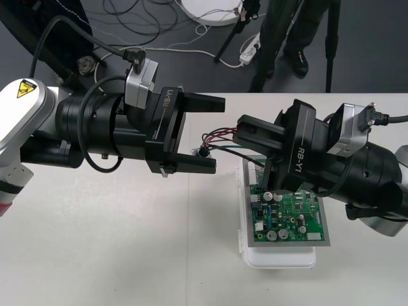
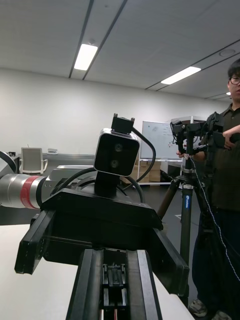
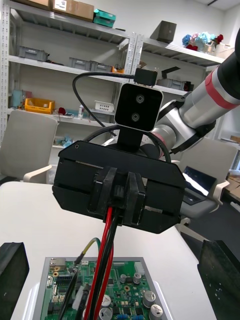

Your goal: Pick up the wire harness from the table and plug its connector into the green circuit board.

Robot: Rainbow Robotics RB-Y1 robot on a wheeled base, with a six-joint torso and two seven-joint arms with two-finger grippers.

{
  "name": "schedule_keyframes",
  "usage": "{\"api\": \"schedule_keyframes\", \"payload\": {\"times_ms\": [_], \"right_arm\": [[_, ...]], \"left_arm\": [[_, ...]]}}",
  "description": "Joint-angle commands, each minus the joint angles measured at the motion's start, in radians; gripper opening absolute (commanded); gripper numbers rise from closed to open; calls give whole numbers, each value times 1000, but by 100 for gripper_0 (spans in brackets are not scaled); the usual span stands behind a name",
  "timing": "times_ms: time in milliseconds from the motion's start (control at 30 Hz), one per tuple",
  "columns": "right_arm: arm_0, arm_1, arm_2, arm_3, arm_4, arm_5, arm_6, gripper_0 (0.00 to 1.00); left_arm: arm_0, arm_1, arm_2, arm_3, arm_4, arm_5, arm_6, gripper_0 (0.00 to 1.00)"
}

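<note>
Front view: counter bright and evenly lit from overhead, with only faint soft shadows under the left tool and along the white base toward 5 o'clock; floor strip at 12 o'clock is dim. Left arm's silver link at 9 o'clock carries a sheen. Left wrist view: right tool reads as a dark mass against a bright background.

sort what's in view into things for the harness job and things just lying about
For the job: wire harness, held by its plug in the shut right gripper; green circuit board on its white base; open left gripper alongside.
Lying about: floor cables, power strip, beyond the table.
</note>
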Motion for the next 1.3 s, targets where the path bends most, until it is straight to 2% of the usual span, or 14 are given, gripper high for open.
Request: {"api": "schedule_keyframes", "payload": {"times_ms": [33, 800, 1300], "right_arm": [[-58, 51, -27, 7, 40, 4, -52, 0], [-79, 83, 57, 10, 38, 1, -102, 0], [-79, 96, 65, 48, 53, -62, -102, 0]], "left_arm": [[-40, -2, -12, -33, 17, 16, 24, 100], [-38, -16, -12, -33, 55, 16, 18, 100], [-37, -16, -10, -32, 64, 16, 17, 100]]}}
